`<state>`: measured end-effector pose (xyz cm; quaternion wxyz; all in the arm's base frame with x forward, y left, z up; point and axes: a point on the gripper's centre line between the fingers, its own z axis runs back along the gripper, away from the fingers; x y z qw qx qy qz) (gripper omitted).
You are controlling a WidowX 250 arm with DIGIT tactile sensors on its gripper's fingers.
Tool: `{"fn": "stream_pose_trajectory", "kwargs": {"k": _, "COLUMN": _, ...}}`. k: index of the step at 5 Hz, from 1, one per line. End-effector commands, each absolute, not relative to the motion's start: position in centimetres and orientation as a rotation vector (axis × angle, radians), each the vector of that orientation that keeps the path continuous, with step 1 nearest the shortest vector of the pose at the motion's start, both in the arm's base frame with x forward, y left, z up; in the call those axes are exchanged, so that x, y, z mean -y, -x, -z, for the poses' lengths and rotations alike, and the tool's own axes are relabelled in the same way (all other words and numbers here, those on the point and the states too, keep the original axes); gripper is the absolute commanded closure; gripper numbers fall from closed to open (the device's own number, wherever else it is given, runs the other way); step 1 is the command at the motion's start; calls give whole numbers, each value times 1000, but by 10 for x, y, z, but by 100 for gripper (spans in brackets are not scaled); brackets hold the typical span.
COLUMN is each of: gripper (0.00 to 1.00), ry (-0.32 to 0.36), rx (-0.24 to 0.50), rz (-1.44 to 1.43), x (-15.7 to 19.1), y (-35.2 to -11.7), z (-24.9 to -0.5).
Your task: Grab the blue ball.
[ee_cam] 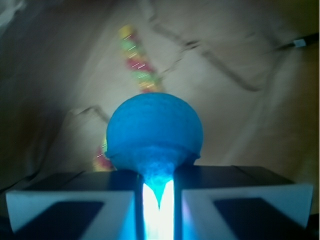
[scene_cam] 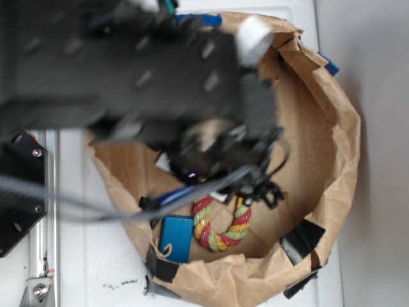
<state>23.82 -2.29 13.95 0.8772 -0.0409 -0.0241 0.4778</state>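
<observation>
Nearest to you in the wrist view, the tool [ee_cam: 159, 192] is showing its two pale fingers [ee_cam: 70, 210] drawn close together, with only a thin glowing slit between them, and the blue ball [ee_cam: 154, 134] is sitting right at their tips, its lower part pinched into that slit; you are looking at a tool closed on the ball, or so it is appearing from this angle. Just behind the ball the striped rope [ee_cam: 135, 62] is running away in a blurred line of yellow, red and green across the brown paper floor [ee_cam: 240, 115], so the ball is seeming to hang above the floor rather than rest on it, though the blur is making that hard to settle. Moving out to the exterior view, the black arm [scene_cam: 128, 70] is covering most of the paper bag [scene_cam: 332, 128], and the ball itself is hiding beneath the wrist there. The rope ring [scene_cam: 222, 224] is lying on the bag floor just under the wrist, the flat blue block [scene_cam: 176, 238] with its string is lying just beside it to the left, and the white counter [scene_cam: 96, 256] is carrying the lot. You are judging the grab as essentially made; what is remaining is confirming the hold is firm and lifting clear of the bag without the ball slipping from that narrow pinch
</observation>
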Motion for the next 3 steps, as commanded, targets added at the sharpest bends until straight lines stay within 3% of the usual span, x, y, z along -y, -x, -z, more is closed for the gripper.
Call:
{"fn": "stream_pose_trajectory", "kwargs": {"k": 1, "gripper": 100, "ry": 38, "rx": 154, "rz": -922, "x": 12, "y": -229, "z": -176}}
{"fn": "stream_pose_trajectory", "kwargs": {"k": 2, "gripper": 100, "ry": -16, "rx": 108, "rz": -970, "x": 8, "y": -235, "z": -172}}
{"fn": "stream_pose_trajectory", "kwargs": {"k": 3, "gripper": 100, "ry": -20, "rx": 138, "rz": -1005, "x": 11, "y": -230, "z": -174}}
